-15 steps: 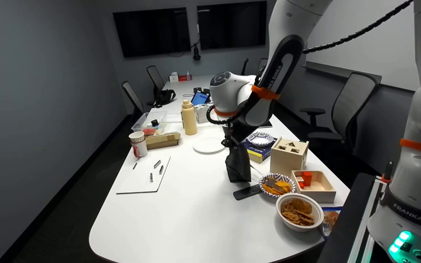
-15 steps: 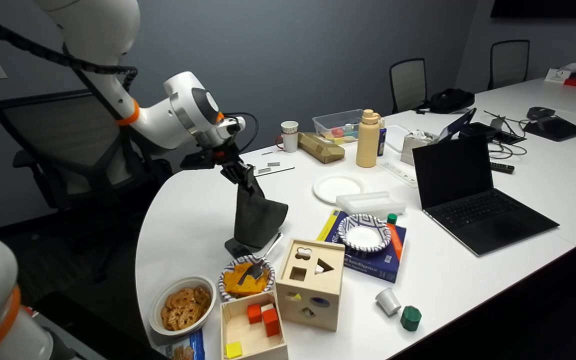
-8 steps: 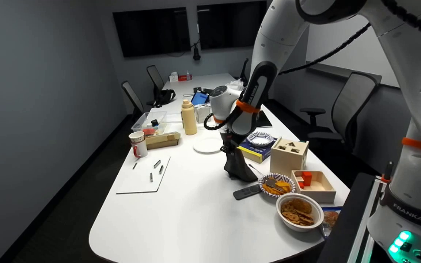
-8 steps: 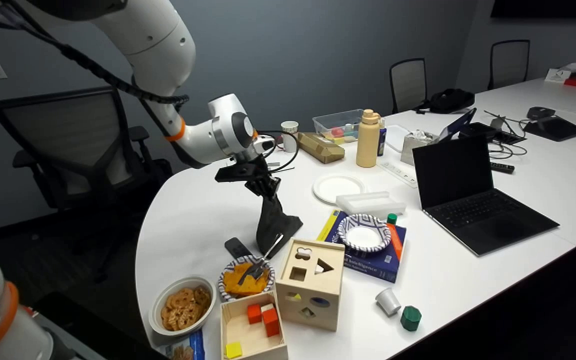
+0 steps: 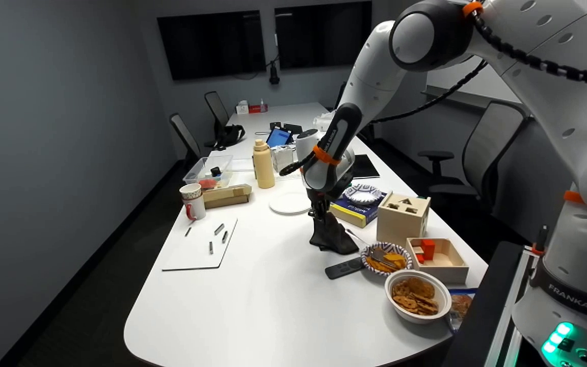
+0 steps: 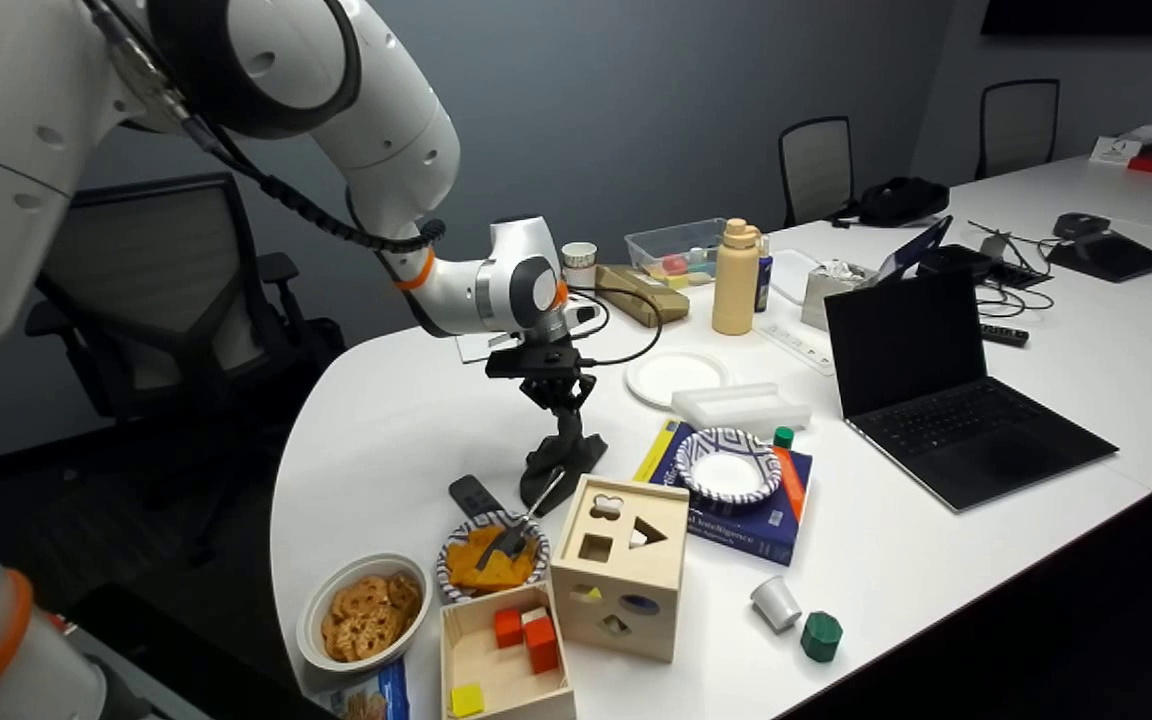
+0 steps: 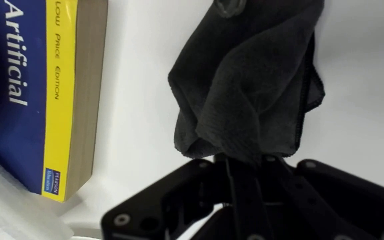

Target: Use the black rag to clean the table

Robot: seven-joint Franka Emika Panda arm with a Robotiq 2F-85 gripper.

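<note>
The black rag (image 5: 333, 238) hangs from my gripper (image 5: 319, 210), and its lower part lies bunched on the white table (image 5: 252, 300). In an exterior view the rag (image 6: 561, 462) spreads to both sides below the gripper (image 6: 564, 398). In the wrist view the rag (image 7: 252, 86) is folded, with its top pinched between the shut fingers (image 7: 243, 159). The fingertips are mostly in view. The rag lies between the blue book (image 7: 18, 83) and the patterned bowl with a fork (image 5: 386, 258). The fork's handle end overlaps the rag in the wrist view.
A black remote (image 5: 343, 268) and a pretzel bowl (image 5: 418, 295) stand near the rag's front side. A wooden shape box (image 6: 621, 570) and open wooden tray (image 6: 506, 655) are close by. A white plate (image 6: 676, 378), bottle (image 6: 735, 278) and laptop (image 6: 966, 400) stand farther back.
My gripper has come down and moved away from the remote, toward the book. The rag hung long over the remote; now it is bunched on the table and the remote is uncovered.
</note>
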